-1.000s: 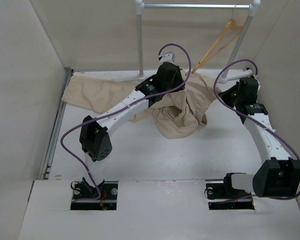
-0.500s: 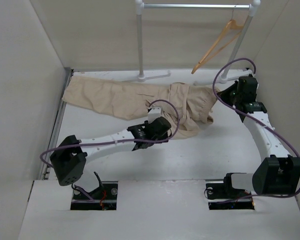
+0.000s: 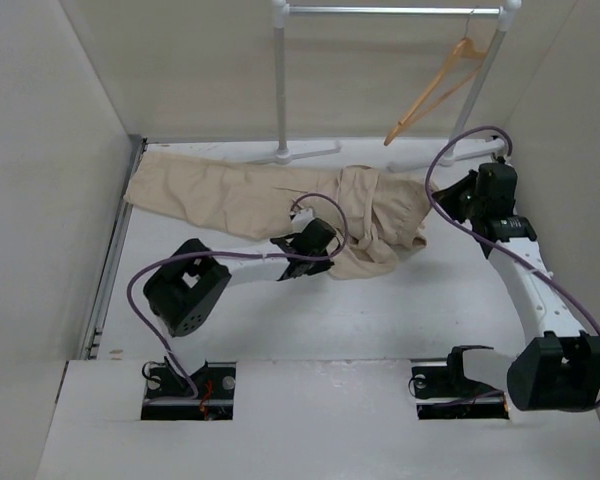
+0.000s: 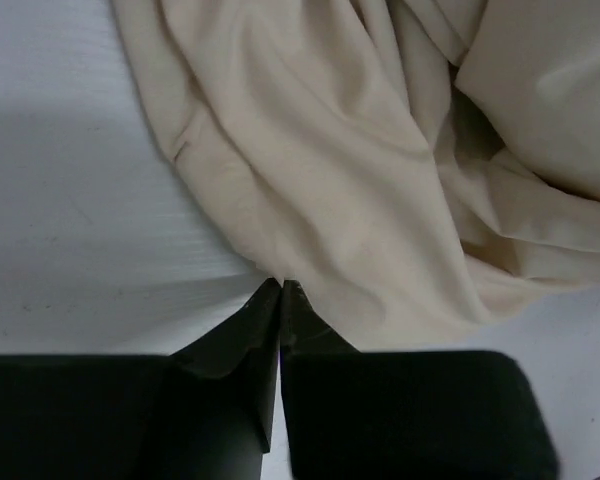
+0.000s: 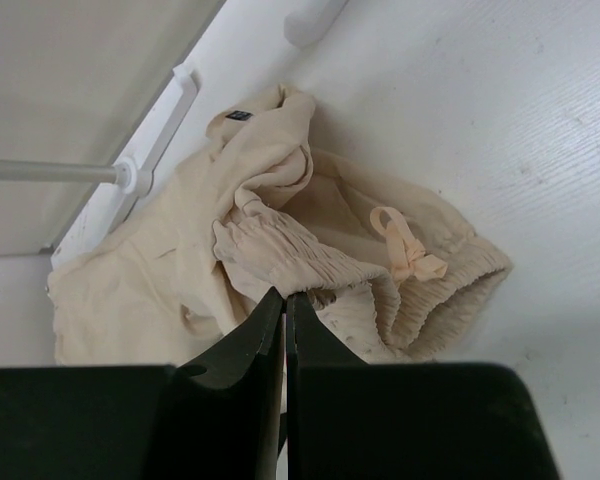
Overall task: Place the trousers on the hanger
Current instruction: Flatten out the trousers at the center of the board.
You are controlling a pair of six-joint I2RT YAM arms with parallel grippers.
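Note:
The beige trousers (image 3: 230,195) lie across the far half of the table, legs stretched left, waist bunched at the right. My left gripper (image 3: 338,252) is shut at the near edge of the bunch. In the left wrist view its tips (image 4: 280,284) meet right at the cloth's (image 4: 360,180) edge, and I cannot tell whether any cloth is pinched. My right gripper (image 3: 443,205) is shut on the gathered elastic waistband (image 5: 310,260), which sits at its tips (image 5: 285,293). The orange wooden hanger (image 3: 435,88) hangs tilted from the rail at the back right, away from both grippers.
The white-and-metal garment rail (image 3: 390,11) stands at the back, with one post (image 3: 280,80) and its foot (image 3: 310,152) just behind the trousers. A side wall and a metal strip (image 3: 115,250) border the table's left edge. A drawstring bow (image 5: 405,250) lies on the waistband.
My left arm came back from over the bunched trousers to their near edge, and its jaws closed there. The trousers stayed spread leftward; only their bunched right part shifted. The right arm barely moved.

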